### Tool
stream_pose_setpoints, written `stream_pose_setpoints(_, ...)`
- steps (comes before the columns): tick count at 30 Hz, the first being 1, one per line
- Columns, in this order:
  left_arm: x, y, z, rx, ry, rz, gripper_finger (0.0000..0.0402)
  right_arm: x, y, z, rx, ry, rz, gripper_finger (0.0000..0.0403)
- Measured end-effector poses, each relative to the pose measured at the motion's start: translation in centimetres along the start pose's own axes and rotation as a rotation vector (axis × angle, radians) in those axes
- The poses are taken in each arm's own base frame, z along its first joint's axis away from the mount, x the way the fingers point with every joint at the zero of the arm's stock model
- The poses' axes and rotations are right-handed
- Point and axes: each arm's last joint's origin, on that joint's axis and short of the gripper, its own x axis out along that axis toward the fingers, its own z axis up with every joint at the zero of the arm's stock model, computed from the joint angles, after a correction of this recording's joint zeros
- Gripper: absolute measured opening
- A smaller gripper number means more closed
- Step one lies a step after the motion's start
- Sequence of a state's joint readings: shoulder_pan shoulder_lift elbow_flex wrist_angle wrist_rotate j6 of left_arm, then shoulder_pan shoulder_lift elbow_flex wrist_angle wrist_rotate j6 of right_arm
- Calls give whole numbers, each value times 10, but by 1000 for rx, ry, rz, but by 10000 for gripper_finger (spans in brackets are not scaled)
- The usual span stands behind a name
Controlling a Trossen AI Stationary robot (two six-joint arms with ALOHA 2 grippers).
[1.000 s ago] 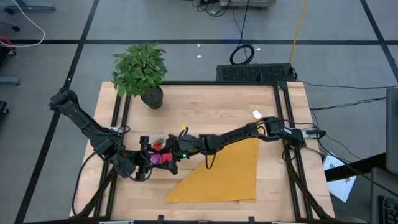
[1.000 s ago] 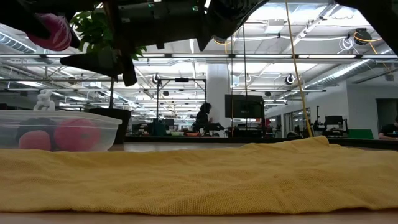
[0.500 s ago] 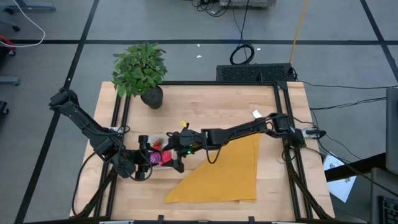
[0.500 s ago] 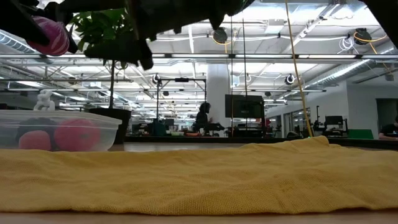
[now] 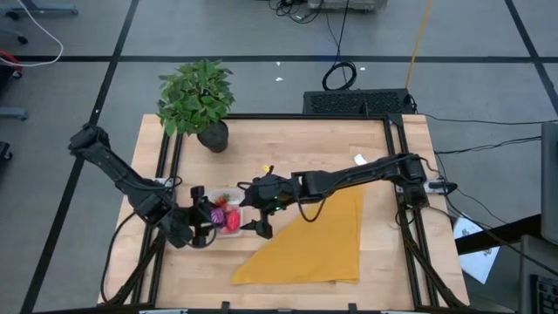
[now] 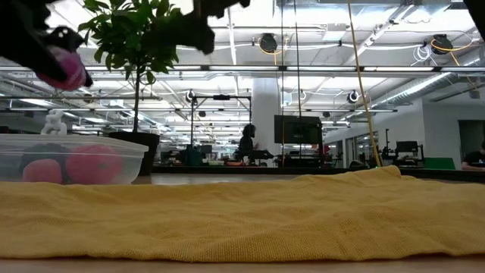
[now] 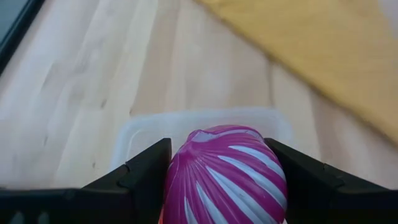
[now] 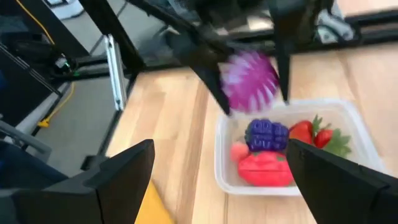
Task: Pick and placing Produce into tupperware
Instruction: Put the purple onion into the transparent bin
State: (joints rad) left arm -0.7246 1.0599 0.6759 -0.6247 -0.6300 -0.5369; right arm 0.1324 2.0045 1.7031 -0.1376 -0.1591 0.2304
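Wooden surface (image 5: 288,139) carries my clear tupperware (image 8: 348,112), already holding red and purple produce. My left claw (image 7: 224,180) pinches the magenta striped ball (image 7: 225,167) just above it (light, rounded, likely slippery; grip across its middle). Right claw (image 8: 217,186) hovers nearby, spread wide, empty.

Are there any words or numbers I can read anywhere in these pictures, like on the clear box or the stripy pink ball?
No readable text anywhere.
Clear box: no label or writing shows.
Pink striped ball: white stripes only, no letters.
Yellow cloth: plain.
Small white tag on the table: too small to read.
Screens in the room behind: too far and dark to read.
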Motion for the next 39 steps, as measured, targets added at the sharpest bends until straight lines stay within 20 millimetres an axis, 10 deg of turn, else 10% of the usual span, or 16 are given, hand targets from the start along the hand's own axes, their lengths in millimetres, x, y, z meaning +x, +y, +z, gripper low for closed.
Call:
stream_pose_setpoints(10, 30, 15, -13, -168, 6, 15, 250, -42, 13, 28, -63, -87, 12, 354)
stream_pose_setpoints(39, 91, 50, -14, -381, 200, 35, 250, -41, 18, 22, -66, -40, 14, 354)
